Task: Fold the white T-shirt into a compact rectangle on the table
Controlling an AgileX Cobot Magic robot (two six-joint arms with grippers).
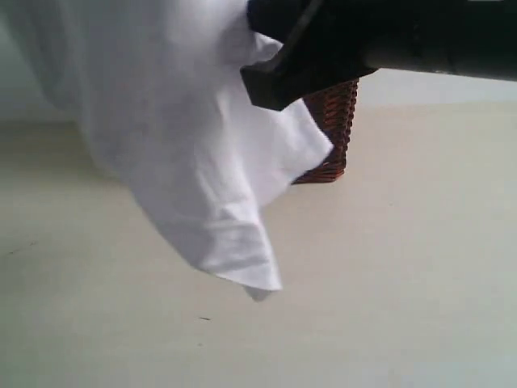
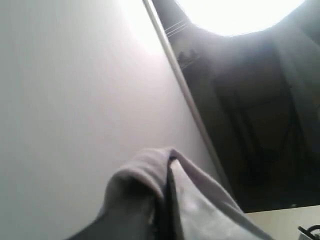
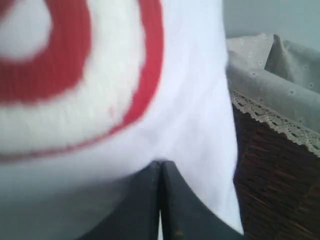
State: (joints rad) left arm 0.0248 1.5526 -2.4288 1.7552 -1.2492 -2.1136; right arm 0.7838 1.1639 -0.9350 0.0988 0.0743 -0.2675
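As the white T-shirt [image 1: 186, 145] hangs, left pincer [image 2: 169, 172] and right pincer [image 3: 160, 165] each clamp it.

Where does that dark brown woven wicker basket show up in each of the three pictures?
Exterior view: dark brown woven wicker basket, partly hidden behind the hanging white cotton T-shirt.
Left wrist view: not in it.
Right wrist view: beside the shirt.
Shared landmark: the T-shirt.

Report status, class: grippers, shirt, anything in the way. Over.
Both shut on the white T-shirt: left gripper, right gripper. Shirt lifted, hanging over the table, unfolded. Wicker basket close behind.
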